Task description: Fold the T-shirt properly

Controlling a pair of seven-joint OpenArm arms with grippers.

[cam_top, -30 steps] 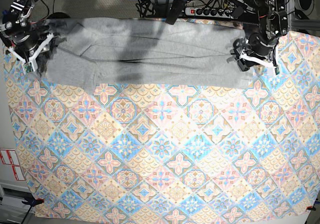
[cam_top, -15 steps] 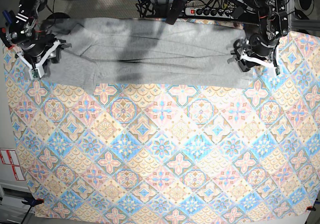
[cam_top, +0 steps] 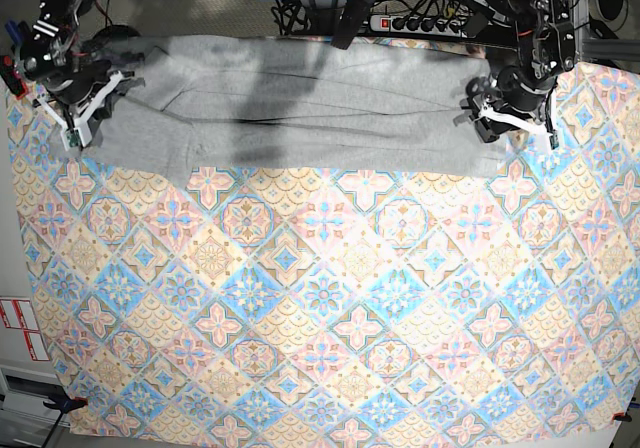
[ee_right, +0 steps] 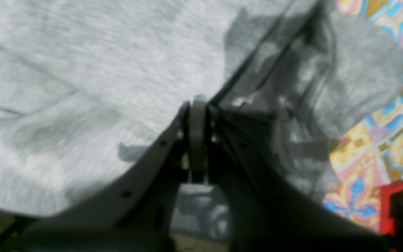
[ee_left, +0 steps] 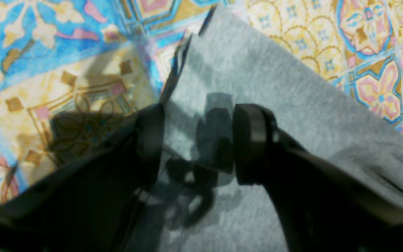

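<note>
Heather-grey cotton stretches along the far edge of the table: the T-shirt (cam_top: 300, 108) lies folded into a long band over the tile-patterned tablecloth (cam_top: 320, 318), reaching nearly from one far corner to the other, with creases running lengthwise through its middle. The left gripper (ee_left: 196, 140) stands over the shirt's end near the far corner on the base view's right, its two dark fingers (ee_left: 252, 140) partly open with grey cloth lying between them and nothing pinched; the shirt's edge runs just beside one finger, with bare tablecloth past it. The right gripper (ee_right: 197, 133) sits at the shirt's other end, by the opposite far corner; its jaws are pressed together, and bunched grey fabric rises along them, though the blur leaves it unclear whether cloth is caught between the tips. A power strip (cam_top: 425, 20) lies beyond the table's far edge.
</note>
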